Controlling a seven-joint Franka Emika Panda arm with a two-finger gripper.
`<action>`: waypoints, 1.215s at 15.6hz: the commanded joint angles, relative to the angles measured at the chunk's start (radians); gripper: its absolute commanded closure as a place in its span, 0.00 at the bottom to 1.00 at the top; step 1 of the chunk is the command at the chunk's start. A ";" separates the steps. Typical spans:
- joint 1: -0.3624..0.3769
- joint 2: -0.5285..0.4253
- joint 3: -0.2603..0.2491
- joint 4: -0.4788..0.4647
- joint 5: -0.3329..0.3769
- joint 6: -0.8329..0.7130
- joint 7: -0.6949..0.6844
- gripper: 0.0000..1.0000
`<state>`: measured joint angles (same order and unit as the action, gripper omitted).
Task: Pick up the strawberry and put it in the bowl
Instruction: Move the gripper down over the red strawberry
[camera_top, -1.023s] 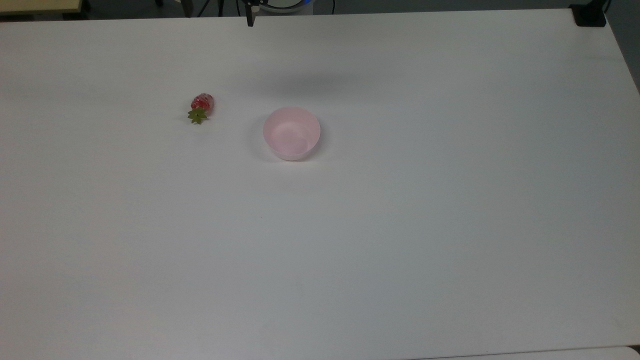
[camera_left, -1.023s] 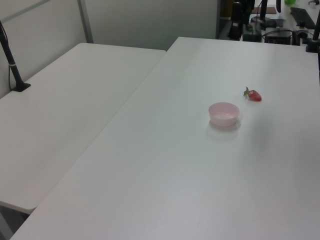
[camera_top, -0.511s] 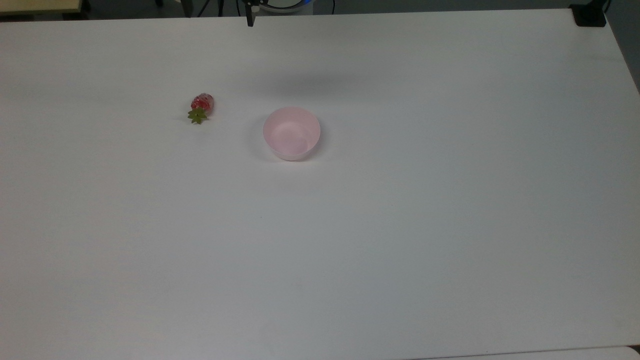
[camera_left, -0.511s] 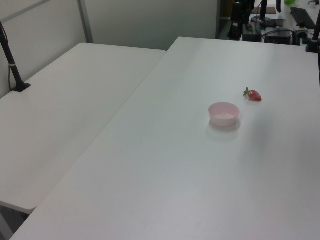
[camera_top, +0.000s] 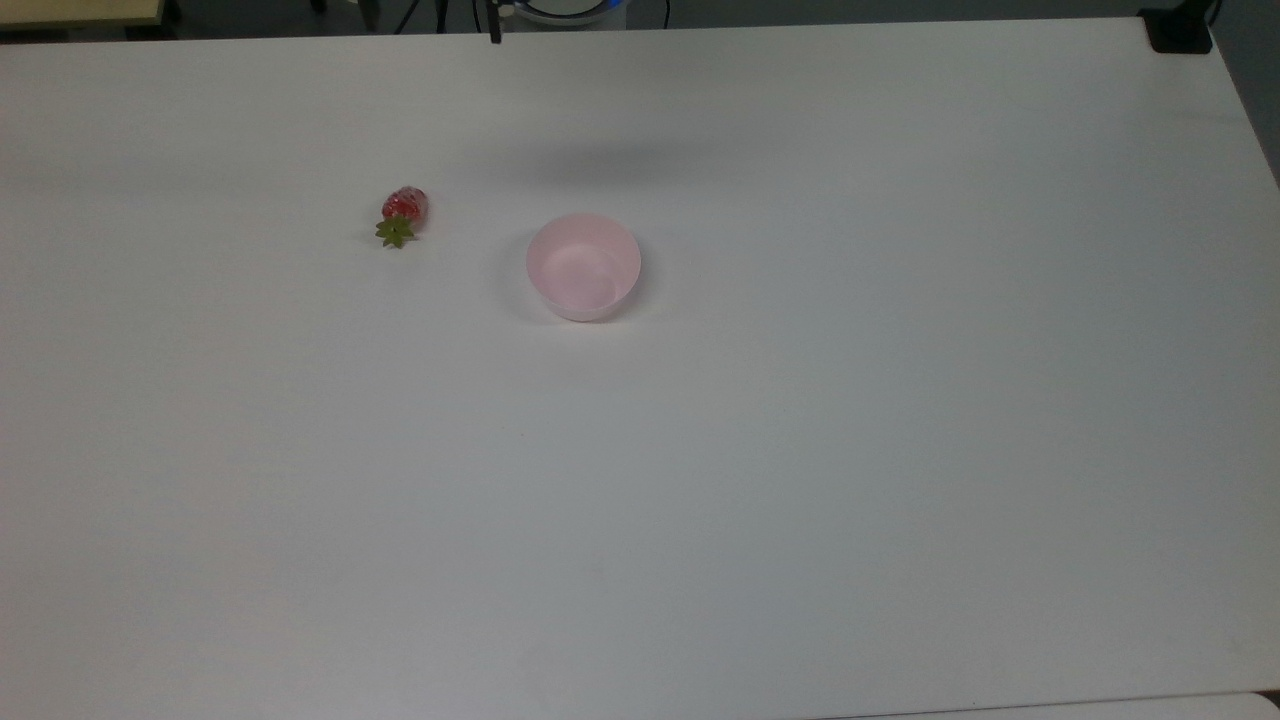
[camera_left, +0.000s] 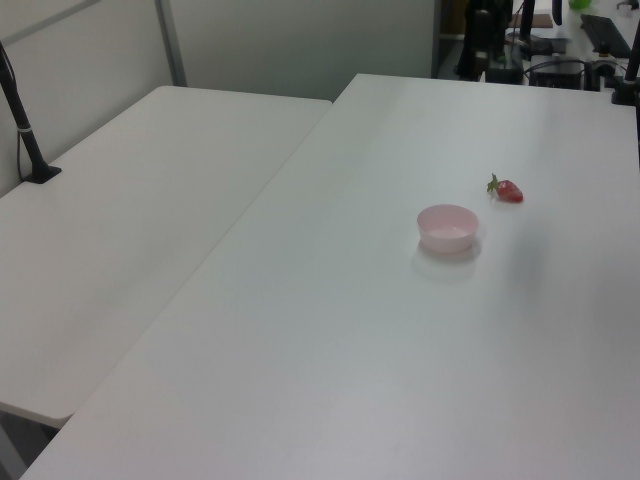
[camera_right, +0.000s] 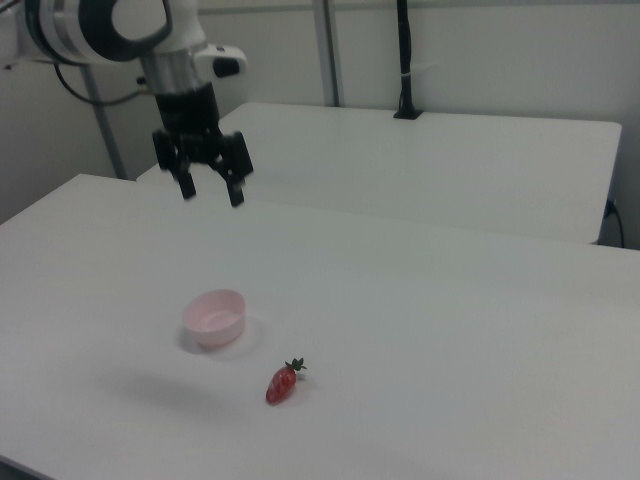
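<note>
Red item: strawberry, glossy, lying on its side on the white table; green cap points toward the top view's bottom edge.
Position of strawberry: near the bowl, apart from it, on the top view's left of the bowl; not in the bowl.
Bowl contents: nothing visible inside.
Gripper: high above the table in the right view, fingers spread apart, holding nothing; well apart from both objects.
Step in hand: approach to the strawberry, judged not yet a descent.
Advice: centre over the red body, not the leaves; turn the fingers to close across the narrow width; lower until they straddle the fruit, since a glossy rounded toy may slip out of a shallow pinch.
Change from earlier frames: strawberry and bowl unmoved; the dark fingertip at the top view's upper edge now shows less, suggesting the arm has risen or drawn back.
</note>
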<state>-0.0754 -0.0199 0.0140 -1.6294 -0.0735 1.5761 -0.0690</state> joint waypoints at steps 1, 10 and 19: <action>-0.036 -0.020 -0.011 -0.147 -0.064 -0.010 -0.176 0.04; -0.175 -0.022 -0.009 -0.568 -0.091 0.539 -0.164 0.02; -0.165 0.141 -0.005 -0.578 -0.085 0.636 -0.088 0.04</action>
<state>-0.2544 0.0795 0.0061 -2.2043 -0.1486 2.1602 -0.2238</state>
